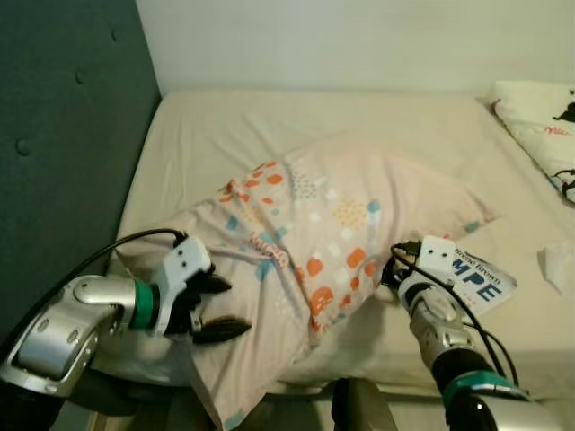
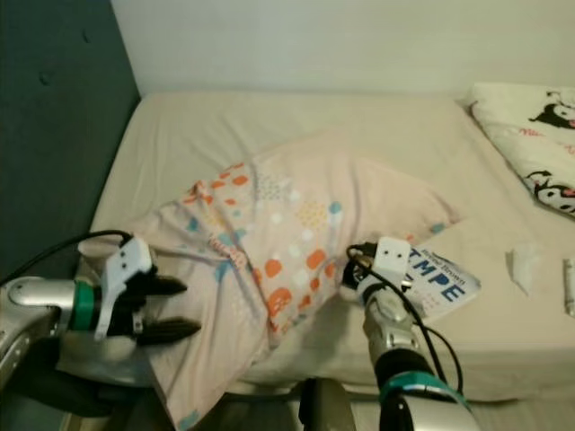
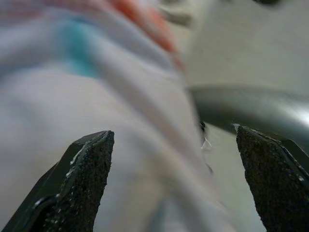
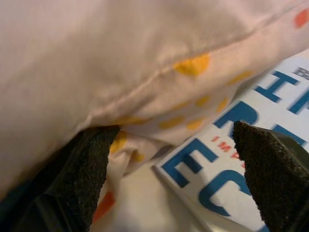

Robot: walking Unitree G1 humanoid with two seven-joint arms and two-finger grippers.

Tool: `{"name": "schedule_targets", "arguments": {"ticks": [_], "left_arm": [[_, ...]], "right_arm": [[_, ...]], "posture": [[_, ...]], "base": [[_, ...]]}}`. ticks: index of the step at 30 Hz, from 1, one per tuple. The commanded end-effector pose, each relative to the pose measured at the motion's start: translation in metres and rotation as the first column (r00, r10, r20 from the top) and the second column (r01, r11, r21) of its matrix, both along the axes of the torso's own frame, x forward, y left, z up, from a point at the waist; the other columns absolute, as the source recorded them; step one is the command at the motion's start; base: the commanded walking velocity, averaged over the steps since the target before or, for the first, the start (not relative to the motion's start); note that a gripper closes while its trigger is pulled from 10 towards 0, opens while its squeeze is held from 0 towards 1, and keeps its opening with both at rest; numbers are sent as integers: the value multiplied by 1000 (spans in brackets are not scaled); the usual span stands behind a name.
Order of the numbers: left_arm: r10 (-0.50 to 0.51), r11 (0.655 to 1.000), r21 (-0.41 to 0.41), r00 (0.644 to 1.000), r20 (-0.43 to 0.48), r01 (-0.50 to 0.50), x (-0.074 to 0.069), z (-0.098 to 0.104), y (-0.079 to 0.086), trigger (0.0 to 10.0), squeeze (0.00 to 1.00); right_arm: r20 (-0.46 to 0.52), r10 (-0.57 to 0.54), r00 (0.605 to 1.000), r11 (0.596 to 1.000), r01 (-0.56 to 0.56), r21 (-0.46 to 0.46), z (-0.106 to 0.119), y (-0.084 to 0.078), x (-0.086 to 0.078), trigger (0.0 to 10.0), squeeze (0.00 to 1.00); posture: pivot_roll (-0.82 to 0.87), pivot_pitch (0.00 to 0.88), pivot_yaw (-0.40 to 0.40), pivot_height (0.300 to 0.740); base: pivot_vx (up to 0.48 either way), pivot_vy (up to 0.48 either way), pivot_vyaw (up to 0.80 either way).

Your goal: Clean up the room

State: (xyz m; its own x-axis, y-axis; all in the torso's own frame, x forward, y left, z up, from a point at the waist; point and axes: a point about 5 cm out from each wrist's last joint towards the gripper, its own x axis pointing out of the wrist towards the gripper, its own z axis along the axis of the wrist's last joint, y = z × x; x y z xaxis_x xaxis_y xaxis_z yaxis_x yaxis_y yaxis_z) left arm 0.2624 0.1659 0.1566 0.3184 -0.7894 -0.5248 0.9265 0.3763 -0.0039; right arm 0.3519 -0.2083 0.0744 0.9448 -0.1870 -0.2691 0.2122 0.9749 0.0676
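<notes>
A: Nearest first?

B: Left gripper (image 1: 216, 308) at 8 o'clock, 2 black fingers spread wide, nothing between them, tips in the air above the near-left part of the pillow (image 1: 314, 260). Right gripper (image 4: 169, 159) at 5 o'clock, fingers also parted and empty, nosed in at the pillow's near edge just beside the book (image 1: 481, 277).

A: And the pillow itself?

B: Centre of the bed (image 1: 207, 135), lying slantwise from 7 o'clock up toward 2 o'clock. Pale pink case, orange and teal spots, near corner drooping over the mattress edge. Right-hand end lapping over the book's corner, as seen from the right wrist.

A: Handling?

B: Probably light, soft, floppy; apt to sag and fold if pinched at 1 point. Better taken at 2 spots, at the seam or corners, 1 per gripper. Loose case likely to slip over the filling, so a deep bite rather than a fingertip nip. Not fragile.

A: Further back?

B: Second pillow (image 1: 544, 126) at 2 o'clock by the wall, white with black cartoon figures. Something small, white and crumpled (image 1: 559, 265) at 3 o'clock, possibly tissue. Dark padded headboard (image 1: 63, 135) along 9 to 11 o'clock.

A: Containers?

B: None to be made out, hence no contents to report.
</notes>
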Motion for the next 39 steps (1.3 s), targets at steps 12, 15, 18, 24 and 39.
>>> {"name": "schedule_targets", "arguments": {"ticks": [12,15,18,24,39], "left_arm": [[-23,1000,13,996,-91,25,-25,31,50,10000,0],[46,998,-30,998,-50,-47,-21,46,68,10000,0],[142,987,-78,989,50,-138,-7,56,74,10000,0],[513,855,-249,812,278,-454,46,69,84,10000,0],[623,735,-88,617,481,-673,88,-10,68,10000,0]], "right_arm": [[-36,14,999,999,-15,-28,-9,1,-6,10000,0],[-37,13,999,1000,-14,-26,-10,2,-6,10000,0],[-35,12,999,1000,-13,-23,-10,2,-6,10000,0],[-25,33,999,999,-33,-4,-11,11,-6,10000,0],[-18,56,998,997,-56,-53,-22,-15,-28,10000,0]], "posture": [[192,17,33,575],[200,27,33,575],[200,27,33,575],[203,27,31,575],[169,52,31,575]], "base": [[0,0,0],[0,0,0],[0,0,0],[0,0,0],[0,0,0]]}}
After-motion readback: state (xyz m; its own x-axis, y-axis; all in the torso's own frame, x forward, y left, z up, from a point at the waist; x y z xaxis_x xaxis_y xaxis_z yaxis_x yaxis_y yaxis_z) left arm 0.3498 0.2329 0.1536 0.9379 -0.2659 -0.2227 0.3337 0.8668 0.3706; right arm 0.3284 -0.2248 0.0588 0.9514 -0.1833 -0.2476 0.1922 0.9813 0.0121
